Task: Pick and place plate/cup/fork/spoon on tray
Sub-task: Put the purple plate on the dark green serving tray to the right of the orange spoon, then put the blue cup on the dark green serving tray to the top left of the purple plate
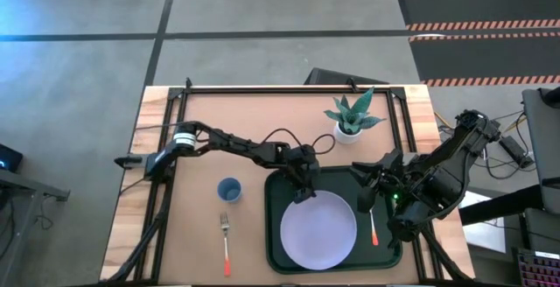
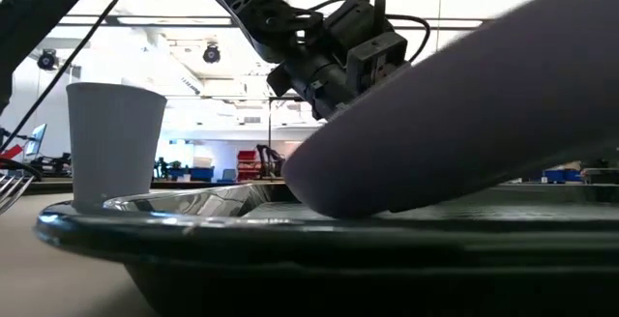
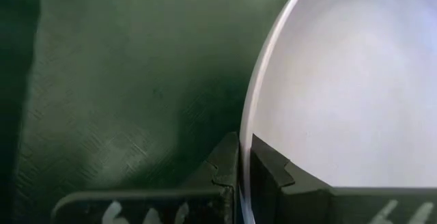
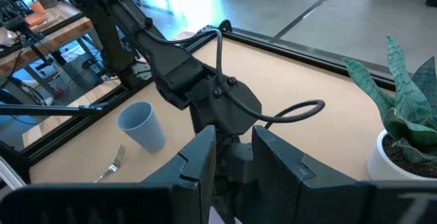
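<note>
White pot with spiky green plant [image 1: 352, 117] on wooden table [image 1: 262, 121], grey floor, hazard-striped black mats [image 1: 477, 24]

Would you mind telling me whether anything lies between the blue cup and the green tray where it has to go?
Nothing visible does. The cup stands on bare table just left of the tray, with the fork nearer the table's front edge, off that path. The left gripper grips the plate rim on the tray.

Bright daylight, blurred low-view foreground
</note>
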`<state>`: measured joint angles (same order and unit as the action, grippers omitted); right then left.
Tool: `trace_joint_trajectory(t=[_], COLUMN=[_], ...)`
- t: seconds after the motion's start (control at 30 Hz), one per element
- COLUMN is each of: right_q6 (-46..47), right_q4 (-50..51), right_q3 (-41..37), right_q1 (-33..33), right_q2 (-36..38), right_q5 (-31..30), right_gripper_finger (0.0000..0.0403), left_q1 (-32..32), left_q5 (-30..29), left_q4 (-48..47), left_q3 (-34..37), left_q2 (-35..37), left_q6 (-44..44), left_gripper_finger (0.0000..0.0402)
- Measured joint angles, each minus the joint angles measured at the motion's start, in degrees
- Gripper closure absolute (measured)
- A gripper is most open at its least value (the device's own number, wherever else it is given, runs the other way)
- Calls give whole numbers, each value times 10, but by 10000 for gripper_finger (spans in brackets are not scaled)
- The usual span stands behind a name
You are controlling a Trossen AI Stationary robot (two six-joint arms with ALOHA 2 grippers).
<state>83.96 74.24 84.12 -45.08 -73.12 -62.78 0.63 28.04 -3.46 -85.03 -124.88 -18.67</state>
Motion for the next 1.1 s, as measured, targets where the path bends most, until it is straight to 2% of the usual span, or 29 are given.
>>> trace_joint_trajectory(t=[0.3,0.63,0.77,0.97,1.1], right_q6=[0,0,0,0,-2], right_q4=[0,-2,-3,-7,-11], right_q3=[0,0,0,0,0], right_q1=[0,0,0,0,0], right_q2=[0,0,0,0,0], right_q5=[0,2,2,15,18], right_gripper_finger=[317,316,316,316,316], left_q1=[-1,-1,-1,10,23], left_q5=[1,-1,-2,8,-16], left_q4=[1,20,19,-51,-200], left_q3=[-2,-11,-33,-50,-41], left_q2=[0,4,14,77,150], left_q6=[30,29,29,64,122], left_gripper_finger=[394,301,277,270,269])
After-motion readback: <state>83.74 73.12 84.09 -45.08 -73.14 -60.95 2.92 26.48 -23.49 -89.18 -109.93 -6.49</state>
